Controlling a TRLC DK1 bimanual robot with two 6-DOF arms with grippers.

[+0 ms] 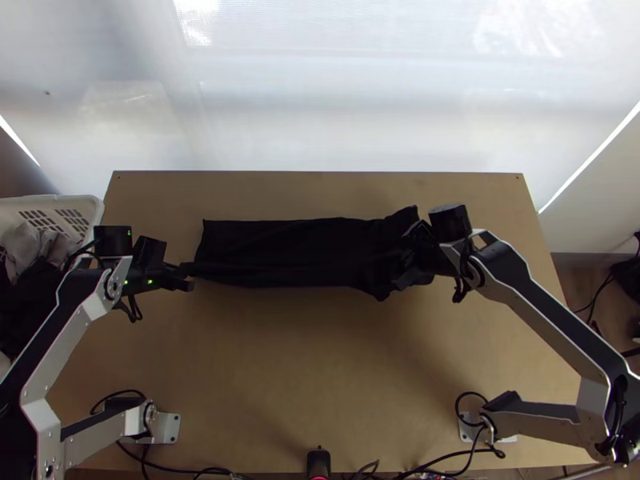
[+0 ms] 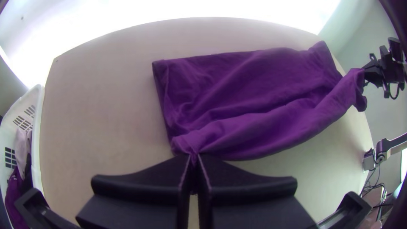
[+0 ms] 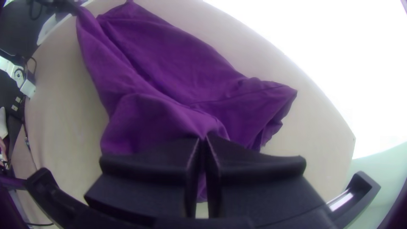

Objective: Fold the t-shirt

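Left gripper [image 1: 189,277] and right gripper [image 1: 416,251] clamp opposite ends of the t-shirt [image 1: 292,252], a long band across the worktop [image 1: 320,360]

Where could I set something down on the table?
The widest bare patch of table lies between the shirt and the near edge; a narrower strip lies between shirt and far edge. Crowded are the shirt's ends, held by the left gripper and right gripper.

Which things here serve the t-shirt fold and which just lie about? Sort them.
Job:
- t-shirt on the table
- left gripper, gripping it
- right gripper, gripping it

Lying about:
- white basket
- cloth items inside
- cables
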